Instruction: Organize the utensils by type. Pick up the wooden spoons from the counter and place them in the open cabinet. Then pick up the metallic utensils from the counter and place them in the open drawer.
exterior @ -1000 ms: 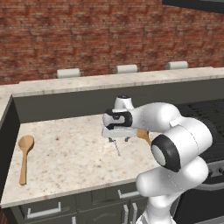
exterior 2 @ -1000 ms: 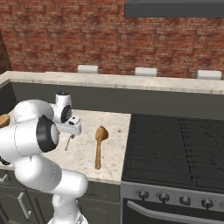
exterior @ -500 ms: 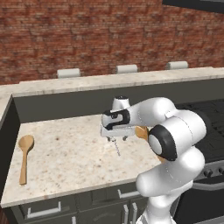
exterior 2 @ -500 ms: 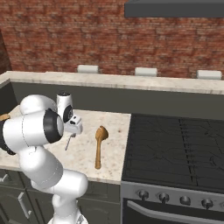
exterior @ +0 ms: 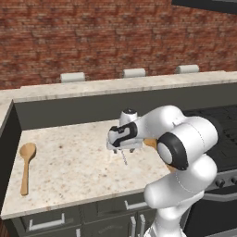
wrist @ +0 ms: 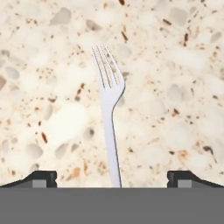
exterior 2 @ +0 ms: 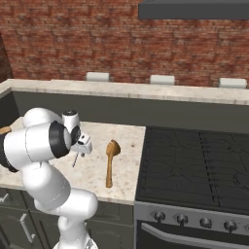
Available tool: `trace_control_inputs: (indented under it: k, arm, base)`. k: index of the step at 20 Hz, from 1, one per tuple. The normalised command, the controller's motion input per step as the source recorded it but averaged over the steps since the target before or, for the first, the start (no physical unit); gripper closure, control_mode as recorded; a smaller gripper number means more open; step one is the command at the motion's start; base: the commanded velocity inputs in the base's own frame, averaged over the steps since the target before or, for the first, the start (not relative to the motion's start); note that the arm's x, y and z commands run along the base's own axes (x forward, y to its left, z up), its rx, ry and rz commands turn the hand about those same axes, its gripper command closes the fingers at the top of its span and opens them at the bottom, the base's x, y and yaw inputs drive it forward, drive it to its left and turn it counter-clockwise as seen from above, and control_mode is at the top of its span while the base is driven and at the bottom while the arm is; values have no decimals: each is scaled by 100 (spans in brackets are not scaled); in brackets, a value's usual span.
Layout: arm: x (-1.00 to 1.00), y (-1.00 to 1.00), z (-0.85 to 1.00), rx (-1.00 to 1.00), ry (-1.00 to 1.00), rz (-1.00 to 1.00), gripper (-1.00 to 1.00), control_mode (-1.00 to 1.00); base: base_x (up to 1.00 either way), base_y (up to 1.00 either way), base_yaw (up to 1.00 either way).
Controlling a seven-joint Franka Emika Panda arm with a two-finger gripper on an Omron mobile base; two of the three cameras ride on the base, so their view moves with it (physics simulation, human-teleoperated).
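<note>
Speckled beige stone makes up the counter (exterior: 69, 162), matte and flecked with brown and grey, carried on dark grey cupboard fronts with silver bar handles. Behind it a dark upstand rises to a narrower beige ledge (exterior: 115, 85), and a red brick wall (exterior: 92, 37) stands beyond. A black stove (exterior 2: 194, 165) with a row of knobs adjoins the counter's right end.

One wooden spoon (exterior: 25, 166), light brown with a round bowl and a long straight handle, lies near the counter's left edge, bowl toward the back. A second spoon (exterior 2: 111, 160) of the same make lies near the right edge, just beside the stove, bowl also toward the back.

The fork (wrist: 109, 118) is thin, smooth, pale silver metal with four slim tines and a narrow straight handle; it lies flat on the stone about mid-counter, between the two spoons.

The gripper (wrist: 111, 177) hangs low over the fork's handle with its jaws spread wide. The two dark fingertips (wrist: 41, 177) stand well apart on either side of the handle, and neither touches it. Nothing is held. From the base views the hand (exterior: 124, 139) points down at the stone, the fork a thin sliver under it.
</note>
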Motion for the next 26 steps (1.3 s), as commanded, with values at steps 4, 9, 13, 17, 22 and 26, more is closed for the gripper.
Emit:
trace_control_inputs:
  k: [4, 9, 13, 17, 22, 26]
  arm:
    - [2, 0, -20, 0, -1, 0, -100, -100]
    - [13, 0, -21, 0, -4, 0, -100, -100]
    - [13, 0, -19, 0, -5, 0, -100, -100]
    - [13, 0, -21, 0, -2, 0, -100, -100]
    - [14, 0, -21, 0, 0, 0, -100, -100]
    - [8, 0, -9, 0, 0, 0, 100, -100]
  base:
    - [0, 0, 0]
    - [0, 0, 0]
    - [0, 0, 0]
    - [0, 0, 0]
    - [0, 0, 0]
    - [0, 0, 0]
